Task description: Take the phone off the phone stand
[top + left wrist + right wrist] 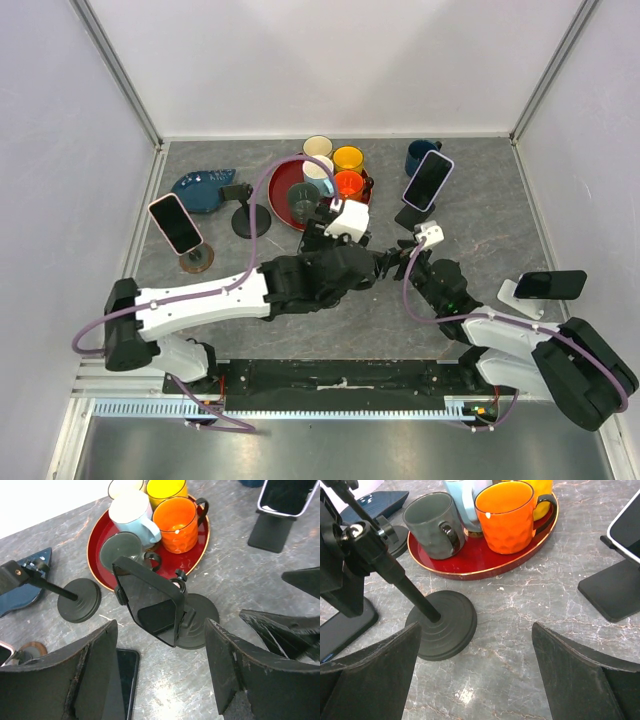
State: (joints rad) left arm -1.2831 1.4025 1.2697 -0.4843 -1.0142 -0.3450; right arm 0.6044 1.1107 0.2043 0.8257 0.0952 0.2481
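The glossy black slab phone (126, 677) lies flat on the grey marbled table (260, 580), at seven o'clock of the black round-based phone stand (200, 615). The stand's tilted cradle still holds another black phone, so the removal isn't done. The left gripper (161, 630) hangs above, jaws wide and holding nothing, and the right gripper (476, 630) at three o'clock is wide and empty too.

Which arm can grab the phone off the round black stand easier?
Probably the left. The left end effector, open, has the phone centred between its fingers. The right end effector, also open, faces the pole and base of the stand, with the phone off at its view's edge.
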